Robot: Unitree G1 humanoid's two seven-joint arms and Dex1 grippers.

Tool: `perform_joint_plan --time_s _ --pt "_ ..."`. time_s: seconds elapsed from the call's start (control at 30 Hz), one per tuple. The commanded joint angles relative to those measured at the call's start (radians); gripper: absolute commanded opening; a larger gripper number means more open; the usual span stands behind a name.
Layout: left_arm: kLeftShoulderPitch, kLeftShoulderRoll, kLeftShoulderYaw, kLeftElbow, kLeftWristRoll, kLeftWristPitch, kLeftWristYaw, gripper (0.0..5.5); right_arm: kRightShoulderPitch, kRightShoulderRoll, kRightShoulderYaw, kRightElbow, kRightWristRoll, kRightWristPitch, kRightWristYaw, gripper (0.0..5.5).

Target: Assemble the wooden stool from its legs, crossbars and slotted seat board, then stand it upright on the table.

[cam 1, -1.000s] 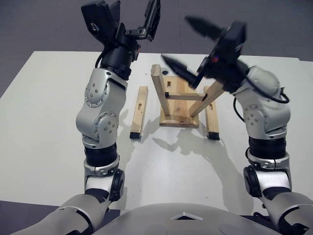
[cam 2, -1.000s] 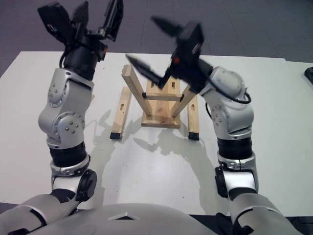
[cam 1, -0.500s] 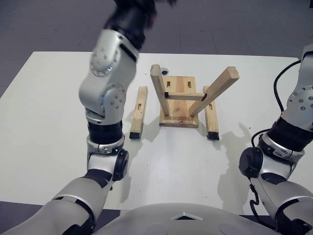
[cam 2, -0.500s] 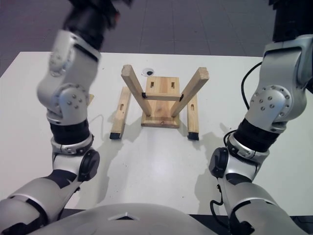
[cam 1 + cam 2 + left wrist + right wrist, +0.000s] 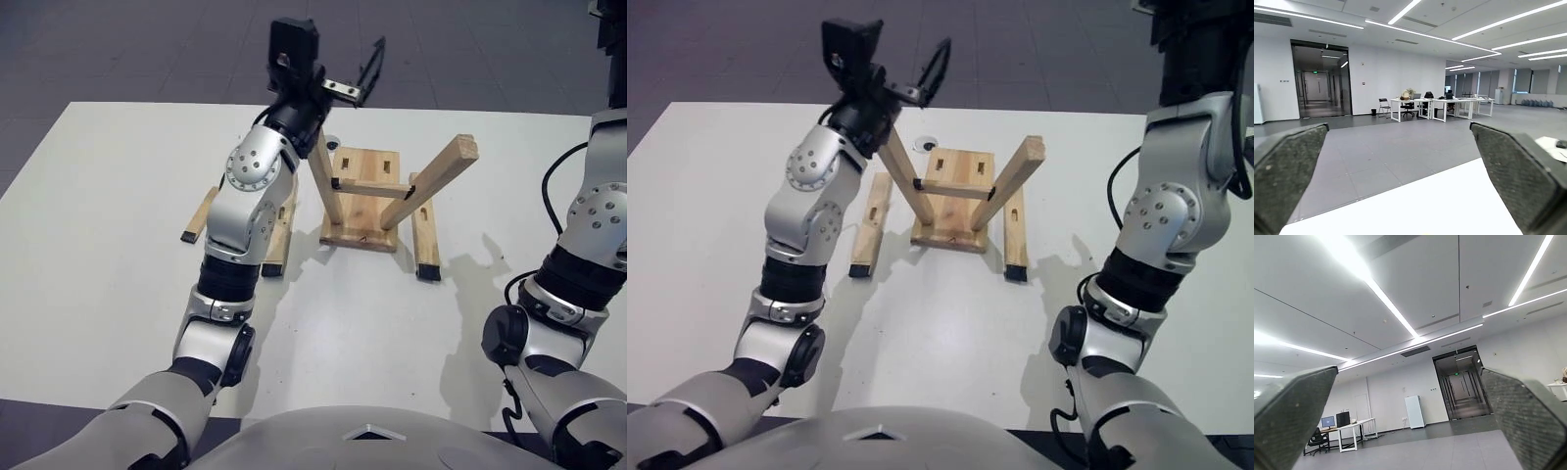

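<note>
Left pincer [image 5: 338, 69] spread, empty, upper centre, just above stool [image 5: 362, 201]; pointing away from upright leg [image 5: 323, 181], out over the floor. Right pincer [image 5: 1408, 377] spread, upper right, clear. Stool seat-down at centre, probably for fitting legs from above.

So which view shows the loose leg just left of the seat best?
Right eye view: the leg lies uncovered almost end to end. In the left eye view the left arm hides part of it. The wrist views face the room.
</note>
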Motion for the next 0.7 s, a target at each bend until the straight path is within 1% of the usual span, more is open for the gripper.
perform_joint_plan --time_s 0.03,0.1,0.2,0.23,0.3,0.37,0.47,0.6,0.7 --pt "-0.155 0.024 0.101 -0.139 -0.039 -0.016 0.031 5.38 0.007 -0.013 -0.012 0.014 0.005 -0.013 0.003 5.4" --pt "-0.095 0.04 0.032 -0.129 0.004 0.045 0.002 5.38 0.008 -0.013 -0.018 0.02 0.006 -0.02 -0.002 5.4" --pt "0.091 0.082 -0.159 -0.057 0.138 0.12 -0.023 5.38 0.003 -0.007 -0.013 0.026 0.008 -0.025 -0.002 5.4" --pt "0.137 0.087 -0.201 -0.046 0.164 0.125 -0.031 5.38 0.004 -0.006 -0.01 0.024 0.012 -0.023 0.002 5.4" --pt "0.179 0.078 -0.23 -0.01 0.198 0.106 -0.034 5.38 0.009 -0.003 -0.005 0.018 0.018 -0.02 0.005 5.4" --pt "0.159 0.063 -0.213 0.051 0.228 0.047 -0.016 5.38 0.016 0.003 0.001 0.019 0.019 -0.019 0.006 5.4" --pt "0.075 0.012 -0.147 0.101 0.222 -0.066 0.017 5.38 0.038 0.014 0.025 0.021 0.003 -0.018 0.004 5.4" --pt "-0.016 -0.052 -0.069 0.095 0.192 -0.184 0.055 5.38 0.067 0.048 0.077 0.036 -0.047 -0.015 -0.032 5.4" --pt "-0.038 -0.068 -0.031 0.019 0.207 -0.263 0.088 5.38 0.095 0.086 0.112 0.076 -0.153 -0.029 -0.124 5.4"
